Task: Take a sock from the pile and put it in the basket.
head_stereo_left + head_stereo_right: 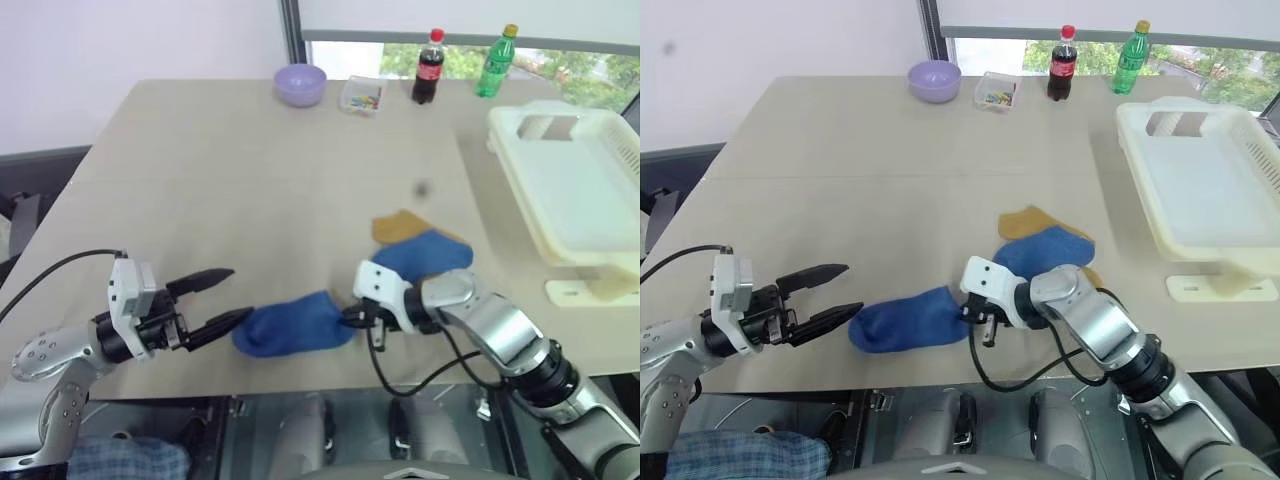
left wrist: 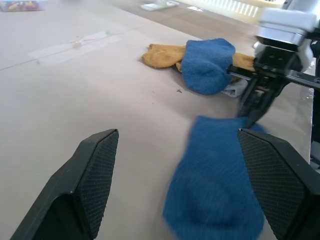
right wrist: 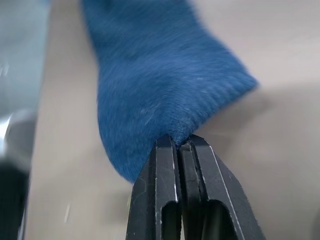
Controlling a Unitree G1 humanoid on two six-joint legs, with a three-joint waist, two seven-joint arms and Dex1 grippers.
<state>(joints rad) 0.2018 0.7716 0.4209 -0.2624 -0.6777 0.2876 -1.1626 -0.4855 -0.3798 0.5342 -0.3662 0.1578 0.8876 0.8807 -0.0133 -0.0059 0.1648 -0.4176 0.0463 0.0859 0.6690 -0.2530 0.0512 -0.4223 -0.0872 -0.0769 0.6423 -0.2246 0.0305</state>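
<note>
A blue sock (image 1: 295,325) lies stretched out near the table's front edge. My right gripper (image 1: 352,318) is shut on its right end; the right wrist view shows the fabric (image 3: 155,75) pinched between the closed fingertips. My left gripper (image 1: 241,293) is open just left of the sock's other end, level with it. The rest of the pile (image 1: 420,245), another blue sock over a mustard-yellow one, lies behind my right wrist. The white slotted basket (image 1: 500,125) stands at the table's right side, tilted, and nothing lies in it.
Along the far edge stand a lilac bowl (image 1: 300,84), a small clear box (image 1: 361,95), a cola bottle (image 1: 429,67) and a green bottle (image 1: 495,62). A white support piece (image 1: 580,290) lies under the basket's near end.
</note>
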